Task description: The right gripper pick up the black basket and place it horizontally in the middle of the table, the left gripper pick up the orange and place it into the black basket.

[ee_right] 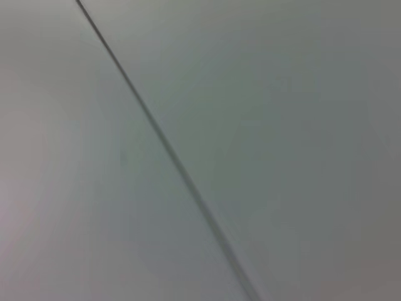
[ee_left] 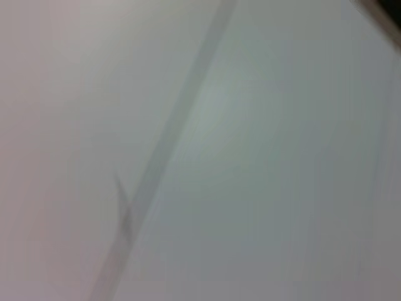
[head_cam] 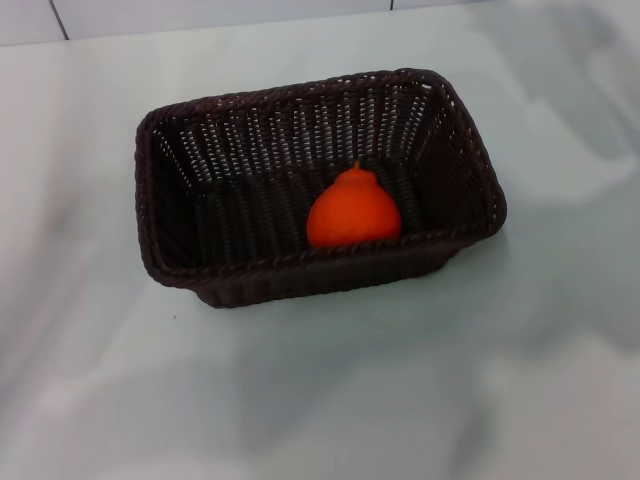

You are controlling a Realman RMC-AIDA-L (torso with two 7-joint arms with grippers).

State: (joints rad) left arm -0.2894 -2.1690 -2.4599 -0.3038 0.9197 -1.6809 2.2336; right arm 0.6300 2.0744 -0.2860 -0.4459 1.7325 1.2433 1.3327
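Note:
The black basket (head_cam: 250, 270) lies lengthwise across the middle of the white table (head_cam: 400, 400) in the head view, slightly turned. The orange (head_cam: 353, 212) rests inside it, on the floor near the front wall, right of the middle, stem up. Neither the left gripper nor the right gripper shows in any view. Both wrist views show only a pale surface with a thin dark line across it.
White tiled wall edge (head_cam: 200, 15) runs along the far side of the table. Pale reflections mottle the tabletop around the basket.

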